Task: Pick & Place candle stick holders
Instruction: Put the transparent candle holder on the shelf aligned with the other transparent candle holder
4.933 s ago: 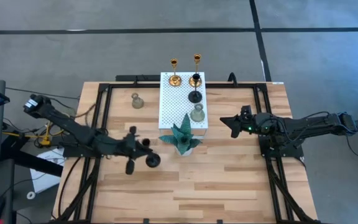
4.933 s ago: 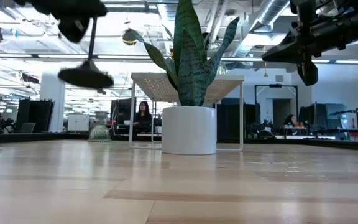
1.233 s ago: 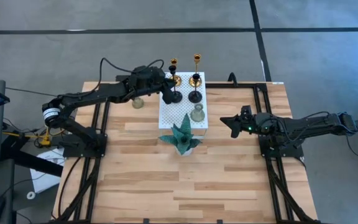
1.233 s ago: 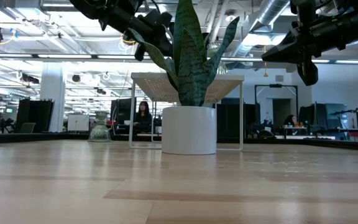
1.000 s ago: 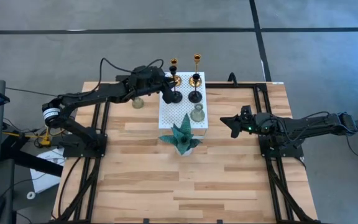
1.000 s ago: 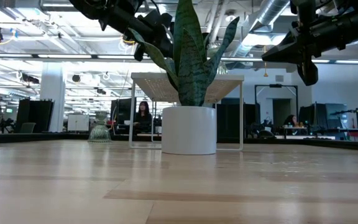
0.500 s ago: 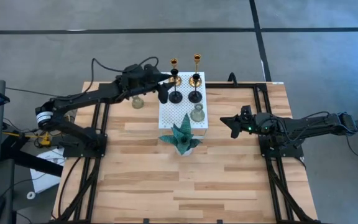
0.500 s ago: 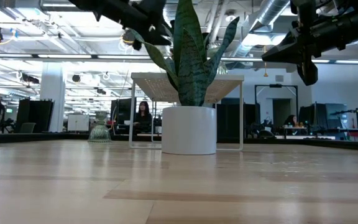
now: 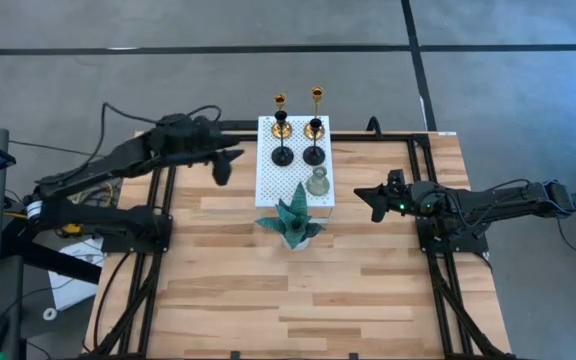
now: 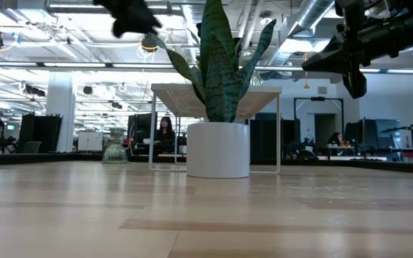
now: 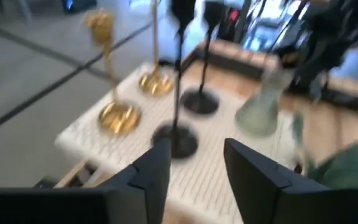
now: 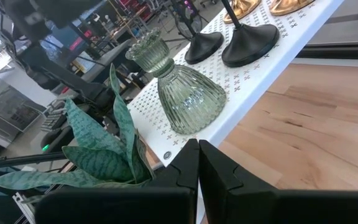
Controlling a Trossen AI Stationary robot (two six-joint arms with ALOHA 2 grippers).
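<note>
On the white perforated board (image 9: pixel 294 172) stand two gold holders (image 9: pixel 280 127) (image 9: pixel 316 122), two black holders (image 9: pixel 282 155) (image 9: pixel 314 154) and one grey-green holder (image 9: pixel 317 182), each on its base. The second grey-green holder (image 10: pixel 115 150) stands on the table left of the board; in the high view my left gripper hides it. My left gripper (image 9: pixel 221 166) is open and empty, up in the air left of the board; its wrist view shows the gripper (image 11: pixel 197 168) facing the holders. My right gripper (image 9: pixel 373 200) is shut and empty, right of the board.
The teal spiky plant (image 9: pixel 293 222) in its white pot (image 10: pixel 218 149) stands at the board's near edge. Black frame rails run along the table's left and right sides. The near half of the wooden table (image 9: pixel 298 300) is bare. People show in the room behind.
My left gripper has drawn back from the left black holder on the board, going toward the table's left edge. The black holder stays upright on the board. My right arm has kept still.
</note>
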